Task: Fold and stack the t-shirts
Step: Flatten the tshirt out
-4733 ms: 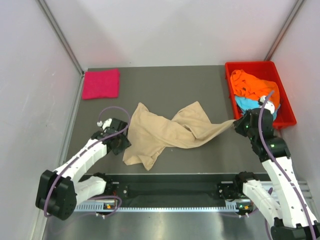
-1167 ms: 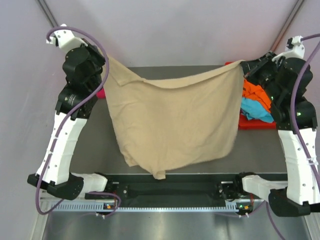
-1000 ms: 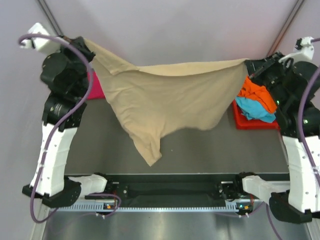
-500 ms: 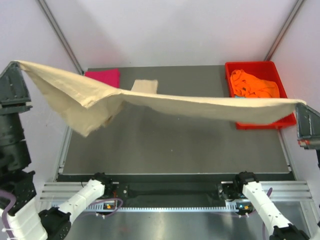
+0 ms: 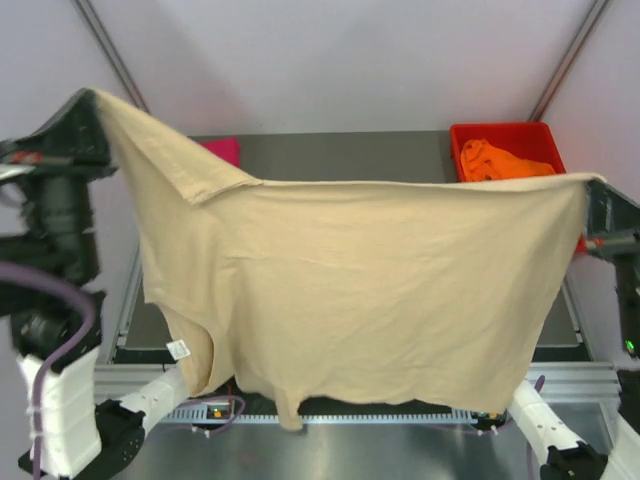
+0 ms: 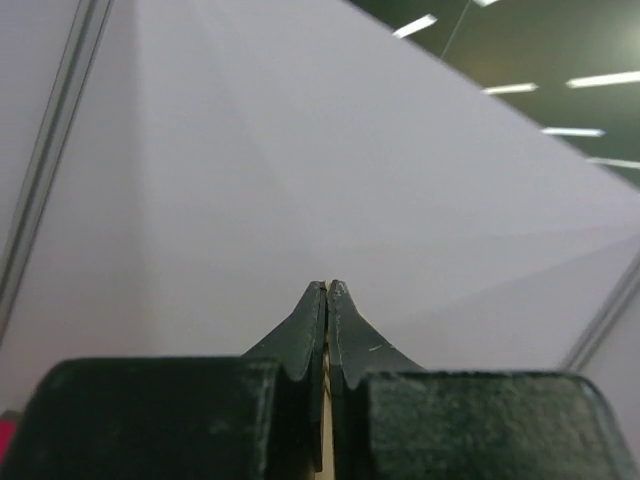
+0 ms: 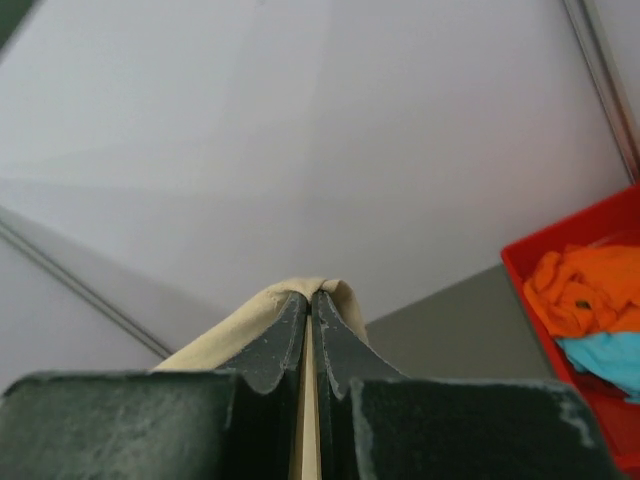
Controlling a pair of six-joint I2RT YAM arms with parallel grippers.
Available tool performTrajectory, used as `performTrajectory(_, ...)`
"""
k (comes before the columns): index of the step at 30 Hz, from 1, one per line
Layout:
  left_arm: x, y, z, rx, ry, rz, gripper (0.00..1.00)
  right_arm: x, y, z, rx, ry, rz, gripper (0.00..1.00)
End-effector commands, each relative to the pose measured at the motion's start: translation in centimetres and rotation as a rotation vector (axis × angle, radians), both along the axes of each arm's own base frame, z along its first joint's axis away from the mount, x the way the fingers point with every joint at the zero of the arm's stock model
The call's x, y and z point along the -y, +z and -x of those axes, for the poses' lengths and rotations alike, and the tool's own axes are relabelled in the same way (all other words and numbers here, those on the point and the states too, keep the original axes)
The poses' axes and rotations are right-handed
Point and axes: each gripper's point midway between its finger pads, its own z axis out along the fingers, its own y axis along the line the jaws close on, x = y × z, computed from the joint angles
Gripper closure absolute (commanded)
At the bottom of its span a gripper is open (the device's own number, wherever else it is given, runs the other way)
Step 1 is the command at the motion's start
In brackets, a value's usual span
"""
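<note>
- the left tool (image 6: 327, 292) was clamped on one top corner of the soft beige cloth t-shirt (image 5: 360, 290), with a sliver of tan showing between its closed jaws. the right tool (image 7: 309, 297) was clamped on the other top corner, with cloth bulging over its tips.
- half a second before, the shirt had streamed out almost flat between the raised arms. now it hung as one broad sheet, taut along its top edge, and its lower hem dangled past the near edge of the dark grey bench (image 5: 340, 150).
- the shake-out seemed to have opened the cloth enough to lay it flat for folding, though the side by the small white neck label (image 5: 179, 349) looked doubled over.
- a folded magenta-pink t-shirt (image 5: 225, 150) lay at the far left, mostly hidden behind the sheet. a crumpled orange t-shirt (image 5: 500, 160) sat in the red plastic tray (image 5: 500, 130) at the far right, with a light blue t-shirt (image 7: 600, 355) beside it.
- the hanging sheet hid most of the bench from above, so the landing spot could not be checked.
</note>
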Motion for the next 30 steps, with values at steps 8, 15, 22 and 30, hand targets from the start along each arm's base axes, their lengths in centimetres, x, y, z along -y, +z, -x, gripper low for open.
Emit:
performTrajectory(8,5.1,-21.4,-24.7,-0.491,0.248,-0.302,1.0,-3.2,-14.0,-22.3,-0.289,-0.012,0.047,1.0)
performTrajectory(15,4.9,-36.6,-36.6,-0.748,0.118,-0.241,1.0,-6.5,-26.2,-35.0,-0.459,0.148,0.1,1.0)
performTrajectory(22,4.2,-40.8,-42.7,-0.86,0.067,-0.174,1.0,-8.3,-38.1,-44.9,-0.664,0.351,0.059,1.0)
performTrajectory(30,3.5,-44.6,-43.6,-1.025,0.063,-0.101,1.0,-8.1,-41.4,-48.7,-0.714,0.363,0.089,1.0)
